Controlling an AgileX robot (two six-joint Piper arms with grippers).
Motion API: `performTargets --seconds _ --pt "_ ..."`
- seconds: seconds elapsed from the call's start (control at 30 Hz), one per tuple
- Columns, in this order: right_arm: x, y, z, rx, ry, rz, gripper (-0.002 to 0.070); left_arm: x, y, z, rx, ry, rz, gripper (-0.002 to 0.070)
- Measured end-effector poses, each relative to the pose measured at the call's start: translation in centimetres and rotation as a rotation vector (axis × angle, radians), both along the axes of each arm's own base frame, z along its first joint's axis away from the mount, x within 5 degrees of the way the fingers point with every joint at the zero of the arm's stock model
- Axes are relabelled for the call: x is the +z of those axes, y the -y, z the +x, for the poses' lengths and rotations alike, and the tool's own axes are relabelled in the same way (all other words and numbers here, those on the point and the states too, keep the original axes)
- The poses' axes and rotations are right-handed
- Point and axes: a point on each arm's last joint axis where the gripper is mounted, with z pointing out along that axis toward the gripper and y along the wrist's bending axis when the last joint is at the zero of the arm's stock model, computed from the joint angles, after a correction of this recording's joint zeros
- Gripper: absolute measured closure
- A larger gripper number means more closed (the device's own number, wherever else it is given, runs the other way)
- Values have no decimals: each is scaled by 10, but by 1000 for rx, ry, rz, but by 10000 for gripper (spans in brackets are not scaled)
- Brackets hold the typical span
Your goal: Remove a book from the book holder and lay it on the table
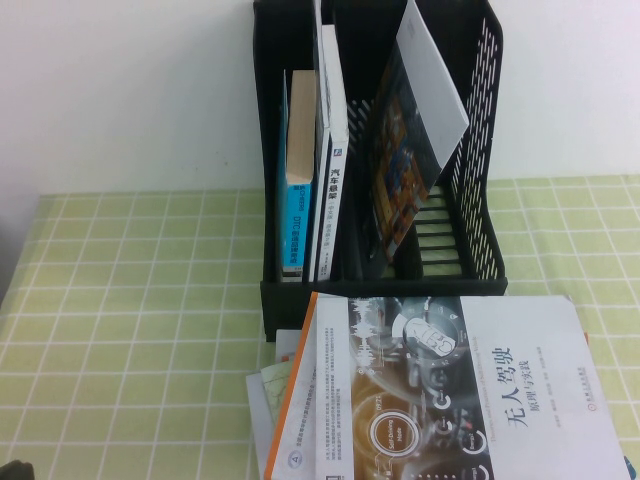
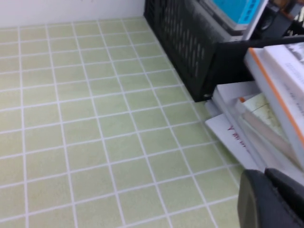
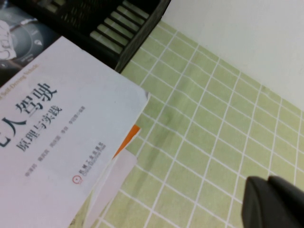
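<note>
The book (image 1: 450, 390), half dark with round tech graphics and half pale with a black Chinese title, lies flat on a pile in front of the black book holder (image 1: 480, 120). It also shows in the right wrist view (image 3: 57, 118). The table (image 1: 130, 330) is green cloth with a white grid. My left gripper (image 2: 268, 183) is shut and empty, high over the cloth to the left of the pile. My right gripper (image 3: 270, 183) is shut and empty over bare cloth to the right of the book. Neither touches the book.
The holder keeps a blue-spined book (image 1: 297, 200), a white book (image 1: 332, 170) and a leaning dark-covered book (image 1: 405, 160). Under the book lie a white orange-edged book (image 1: 295, 400) and loose papers (image 1: 265, 400). A white wall stands behind. Bare cloth lies left and right.
</note>
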Motion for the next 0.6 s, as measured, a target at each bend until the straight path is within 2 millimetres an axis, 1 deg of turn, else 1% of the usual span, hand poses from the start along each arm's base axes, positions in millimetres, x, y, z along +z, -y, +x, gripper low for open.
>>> performTargets --seconds 0.17,0.27,0.4,0.6 --pt "0 0 0 0 0 0 678 -15 -2 7 30 38 38 678" --pt "0 0 0 0 0 0 678 -26 -9 13 137 68 35 678" --pt "0 0 0 0 0 0 678 -47 -18 17 319 42 -21 678" --pt "0 0 0 0 0 1 678 -74 -25 13 460 88 -87 678"
